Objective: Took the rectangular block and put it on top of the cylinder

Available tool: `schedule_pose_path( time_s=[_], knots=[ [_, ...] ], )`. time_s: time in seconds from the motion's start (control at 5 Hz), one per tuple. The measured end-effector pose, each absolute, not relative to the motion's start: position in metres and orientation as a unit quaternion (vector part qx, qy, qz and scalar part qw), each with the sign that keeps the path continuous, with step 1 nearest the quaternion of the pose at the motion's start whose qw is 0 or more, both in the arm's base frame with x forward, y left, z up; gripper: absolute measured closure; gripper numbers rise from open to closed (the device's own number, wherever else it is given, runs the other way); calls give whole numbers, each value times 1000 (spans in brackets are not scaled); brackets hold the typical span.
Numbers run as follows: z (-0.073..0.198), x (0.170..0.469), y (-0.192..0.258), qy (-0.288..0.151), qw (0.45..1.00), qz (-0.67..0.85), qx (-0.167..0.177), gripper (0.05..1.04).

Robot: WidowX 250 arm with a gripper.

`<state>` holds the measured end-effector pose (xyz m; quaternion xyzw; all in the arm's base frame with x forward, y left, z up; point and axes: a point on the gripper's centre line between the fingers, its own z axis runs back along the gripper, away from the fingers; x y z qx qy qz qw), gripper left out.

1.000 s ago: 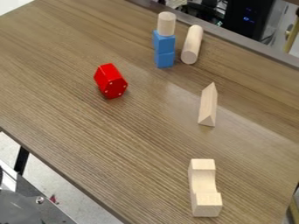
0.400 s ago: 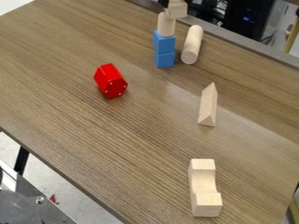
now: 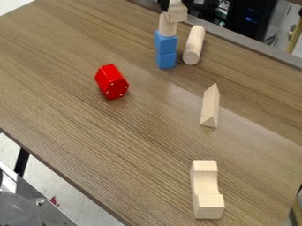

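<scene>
At the top edge, the gripper [image 3: 175, 5] shows its black fingertips on either side of a light wooden rectangular block [image 3: 176, 15], shut on it. The block is slightly tilted and overlaps the upper right of the upright wooden cylinder [image 3: 168, 26]. Whether the two touch, I cannot tell. Beneath the cylinder are two stacked blue blocks [image 3: 166, 50] standing on the table.
A second wooden cylinder [image 3: 193, 45] lies just right of the stack. The red hexagonal block [image 3: 111, 81] is to the left, a wooden triangular prism [image 3: 210, 106] at centre right, and a notched wooden block [image 3: 205, 190] near the bottom of the table [image 3: 106, 145].
The gripper and the rectangular block have come into view at the top, above the stack. Since the middle frame the block has lowered slightly and tilted, and more of the gripper shows.
</scene>
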<state>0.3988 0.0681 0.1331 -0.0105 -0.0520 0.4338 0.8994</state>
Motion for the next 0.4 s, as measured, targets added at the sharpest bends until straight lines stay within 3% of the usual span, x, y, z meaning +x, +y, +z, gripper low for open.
schedule_pose_path(
  time_s=[0.4],
  knots=[
    [125, 399, 69, -42, 900, 434, -6, 565]
  ],
)
